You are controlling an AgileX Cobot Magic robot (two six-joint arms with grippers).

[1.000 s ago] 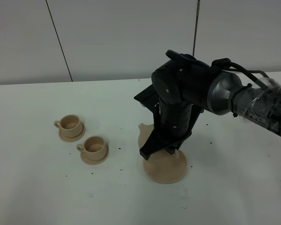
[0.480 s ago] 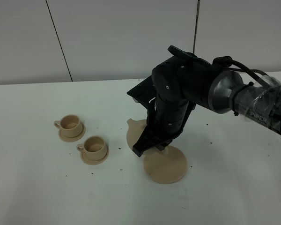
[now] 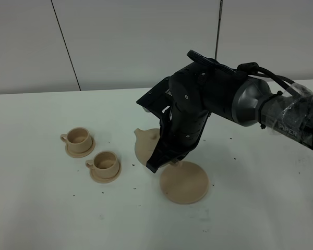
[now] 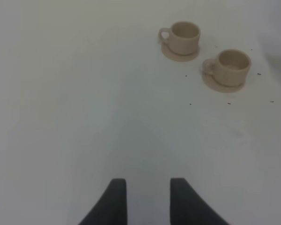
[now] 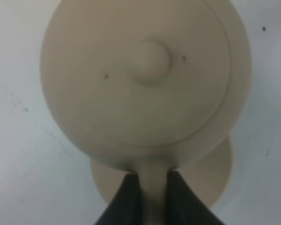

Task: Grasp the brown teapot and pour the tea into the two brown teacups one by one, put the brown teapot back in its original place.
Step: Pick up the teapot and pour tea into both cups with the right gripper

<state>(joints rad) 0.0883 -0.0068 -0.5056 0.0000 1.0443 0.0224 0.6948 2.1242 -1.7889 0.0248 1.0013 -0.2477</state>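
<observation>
Lab-style test station: white table (image 3: 36, 219), plain white panel wall (image 3: 135, 41), black robot arm (image 3: 219, 99).

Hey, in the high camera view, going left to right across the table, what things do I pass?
farther teacup → nearer teacup → brown teapot → wide saucer

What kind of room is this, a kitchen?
Probably a robot test lab, not a kitchen: a white table, a plain panelled wall, and a black robot arm holding a clay teapot.
</observation>
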